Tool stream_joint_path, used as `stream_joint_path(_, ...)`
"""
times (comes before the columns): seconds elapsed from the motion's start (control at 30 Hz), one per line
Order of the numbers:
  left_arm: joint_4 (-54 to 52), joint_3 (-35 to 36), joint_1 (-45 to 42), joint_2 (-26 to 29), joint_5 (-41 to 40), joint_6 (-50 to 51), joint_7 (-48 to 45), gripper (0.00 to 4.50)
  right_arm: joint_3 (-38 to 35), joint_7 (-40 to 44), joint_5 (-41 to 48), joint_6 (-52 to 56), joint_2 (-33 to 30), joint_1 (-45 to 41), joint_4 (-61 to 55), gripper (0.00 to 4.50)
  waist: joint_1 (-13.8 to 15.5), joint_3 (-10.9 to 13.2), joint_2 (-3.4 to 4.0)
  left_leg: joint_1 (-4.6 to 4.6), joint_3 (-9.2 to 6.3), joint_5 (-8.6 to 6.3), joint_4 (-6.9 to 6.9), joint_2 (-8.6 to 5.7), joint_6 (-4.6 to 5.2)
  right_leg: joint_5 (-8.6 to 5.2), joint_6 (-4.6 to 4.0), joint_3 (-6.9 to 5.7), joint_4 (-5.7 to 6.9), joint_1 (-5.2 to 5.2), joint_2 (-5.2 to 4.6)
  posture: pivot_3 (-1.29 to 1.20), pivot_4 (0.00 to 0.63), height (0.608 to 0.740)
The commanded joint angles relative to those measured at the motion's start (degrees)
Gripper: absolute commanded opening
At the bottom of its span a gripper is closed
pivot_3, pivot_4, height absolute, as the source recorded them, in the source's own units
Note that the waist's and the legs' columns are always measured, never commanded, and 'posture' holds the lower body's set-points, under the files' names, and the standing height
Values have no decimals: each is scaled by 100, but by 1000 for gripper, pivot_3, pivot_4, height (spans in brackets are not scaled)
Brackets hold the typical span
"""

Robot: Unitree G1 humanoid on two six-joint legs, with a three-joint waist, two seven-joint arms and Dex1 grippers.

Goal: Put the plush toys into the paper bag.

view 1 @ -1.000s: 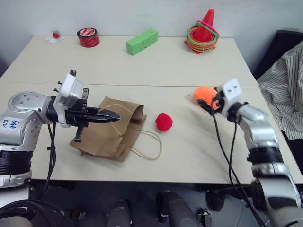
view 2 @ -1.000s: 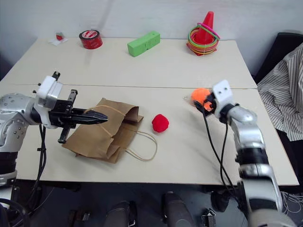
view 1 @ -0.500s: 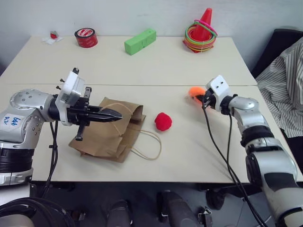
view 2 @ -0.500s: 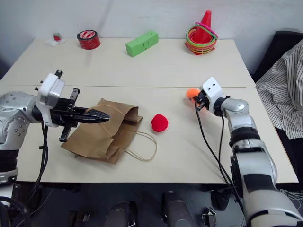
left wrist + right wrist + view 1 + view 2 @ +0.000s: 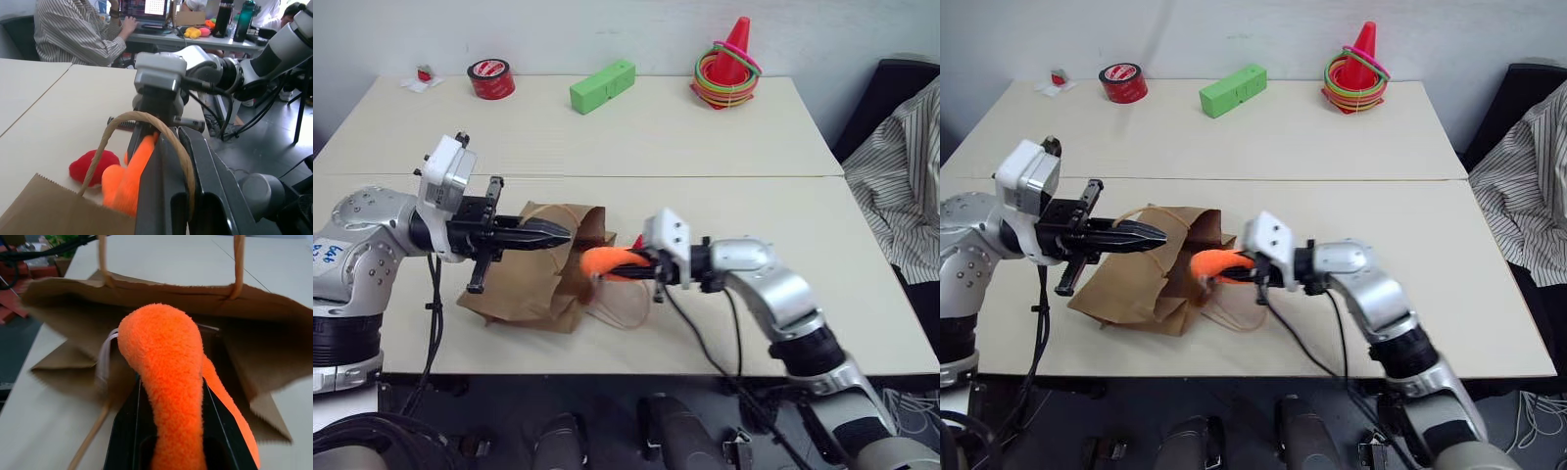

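The right gripper (image 5: pixel 631 264) is clamped on the orange toy (image 5: pixel 605 260), which bulges out past its two black fingers (image 5: pixel 128 431) and is squeezed long between them. It holds the toy level at the mouth of the bag (image 5: pixel 524 286), the toy's tip right at the opening. In the right wrist view the brown paper gapes just beyond the toy, with one cord handle (image 5: pixel 238 264) rising from the upper lip.

The left gripper (image 5: pixel 558 233) points level toward the right one, its fingers pressed together on that upper handle (image 5: pixel 146 122), lifting the top edge of the bag so the mouth stands open. The other handle (image 5: pixel 625 311) lies in a loop on the table (image 5: pixel 705 147) under the right gripper.

The red toy (image 5: pixel 93 166) sits on the table just beside the bag's mouth, mostly hidden behind the right gripper in the head views.

The bag lies on its side near the table's front edge, toward the left. Along the far edge stand a red tape roll (image 5: pixel 491 77), a green block (image 5: pixel 604 85) and an orange cone with rings (image 5: pixel 730 63). A person in a striped shirt (image 5: pixel 901 186) sits past the right edge.
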Motion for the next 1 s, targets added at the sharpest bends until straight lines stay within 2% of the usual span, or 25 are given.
stream_joint_path(0.03,-255,248,-92,-111,-533,308,182,0,399,-289,-552,-343,344,-369,582,129,2,-2,-4,0,0,0,0,0,0,0,0,1,1,0,0,0,150,740)
stream_joint_path(0.3,-196,156,-56,-120,-544,367,179,0,755,-444,-934,-648,1300,-824,1472,129,-17,-3,-7,-1,6,0,-6,1,0,-1,-2,8,1,-9,3,0,150,740)
stream_joint_path(0.47,-118,85,6,-126,-396,241,121,0,728,-445,-937,-1152,1660,-655,1830,129,-14,-4,-9,-1,7,-1,-6,1,0,-1,-2,8,1,-9,3,0,150,740)
stream_joint_path(0.53,-84,90,46,-118,-340,187,105,0,686,-211,-781,-1249,1654,-487,1836,844,-5,-7,-13,-1,7,-1,-6,1,1,-1,-2,8,0,-9,0,0,150,740)
stream_joint_path(0.57,-75,99,65,-114,-329,168,99,0,656,-81,-698,-1288,1626,-418,1789,1038,-2,-7,-13,-1,7,-2,-6,1,2,-1,-2,8,-1,-8,0,0,150,740)
stream_joint_path(0.67,-68,119,98,-108,-310,140,83,0,523,93,-577,-1471,1578,-325,1694,2149,-6,-6,-14,-2,8,-3,-4,1,3,-1,-2,8,-1,-8,0,0,150,740)
stream_joint_path(0.87,-171,150,274,115,-306,174,-117,0,-160,1087,408,-1049,795,-140,852,4272,-5,-6,-14,-1,8,-4,-6,1,4,-1,-1,9,-1,-8,0,0,150,740)
stream_joint_path(0.9,-183,142,320,223,-296,183,-223,0,-306,1227,605,-920,616,-93,666,4465,-4,-4,-16,0,9,-4,-6,2,5,-1,-1,11,-1,-8,0,0,150,740)
stream_joint_path(1.0,-108,126,326,462,-247,148,-437,0,-788,1420,1075,-775,211,193,317,4465,8,-4,-17,0,8,-5,-10,2,5,-1,-2,9,-3,-8,2,0,150,740)
